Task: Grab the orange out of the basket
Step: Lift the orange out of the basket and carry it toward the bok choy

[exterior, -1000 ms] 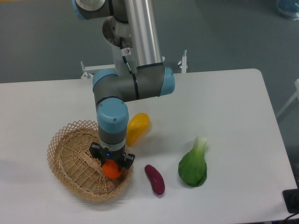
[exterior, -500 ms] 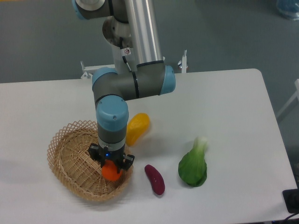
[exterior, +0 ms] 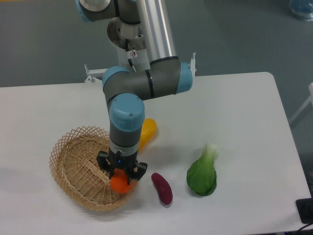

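The orange [exterior: 120,182] is a small bright-orange fruit held between the fingers of my gripper [exterior: 122,180]. The gripper points down at a slight tilt and is shut on it. It hangs over the right inner edge of the basket [exterior: 78,166], a round tan wicker basket at the table's front left. The orange looks slightly raised off the basket's floor, close to its right rim. The gripper body hides the top of the fruit.
A yellow-orange mango-shaped fruit [exterior: 148,129] lies behind the arm, right of the basket. A dark purple vegetable [exterior: 162,187] lies just right of the gripper. A green leafy vegetable [exterior: 203,172] lies further right. The arm's wrist [exterior: 126,117] stands over the basket's right side.
The gripper with the orange has mostly moved up, staying over the same part of the basket. The arm's elbow has shifted right.
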Controlling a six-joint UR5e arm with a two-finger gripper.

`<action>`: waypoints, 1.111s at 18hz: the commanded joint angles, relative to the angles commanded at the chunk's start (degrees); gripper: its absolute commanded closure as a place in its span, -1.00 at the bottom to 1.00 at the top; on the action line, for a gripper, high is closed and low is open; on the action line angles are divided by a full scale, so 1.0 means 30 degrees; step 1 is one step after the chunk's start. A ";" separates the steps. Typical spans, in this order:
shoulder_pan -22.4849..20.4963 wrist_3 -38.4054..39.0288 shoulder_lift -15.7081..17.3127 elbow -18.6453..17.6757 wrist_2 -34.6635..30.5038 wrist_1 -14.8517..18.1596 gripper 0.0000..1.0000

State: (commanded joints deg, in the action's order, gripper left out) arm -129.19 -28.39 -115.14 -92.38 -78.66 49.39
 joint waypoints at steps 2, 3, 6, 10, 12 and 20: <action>-0.0352 -0.0117 0.0322 0.0117 0.0000 0.0000 0.17; -0.0644 -0.0176 0.0555 0.0118 0.0000 -0.0029 0.17; -0.1085 -0.0440 0.0792 0.0292 -0.0145 0.0029 0.17; -0.1903 -0.1460 0.1317 0.0294 -0.0614 0.0204 0.17; -0.2431 -0.2370 0.1553 0.0265 -0.0645 0.0293 0.18; -0.4044 -0.5652 0.1729 0.0264 -0.0703 0.0674 0.17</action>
State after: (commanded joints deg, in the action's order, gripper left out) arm -141.32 -45.34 -109.95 -91.58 -80.77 51.42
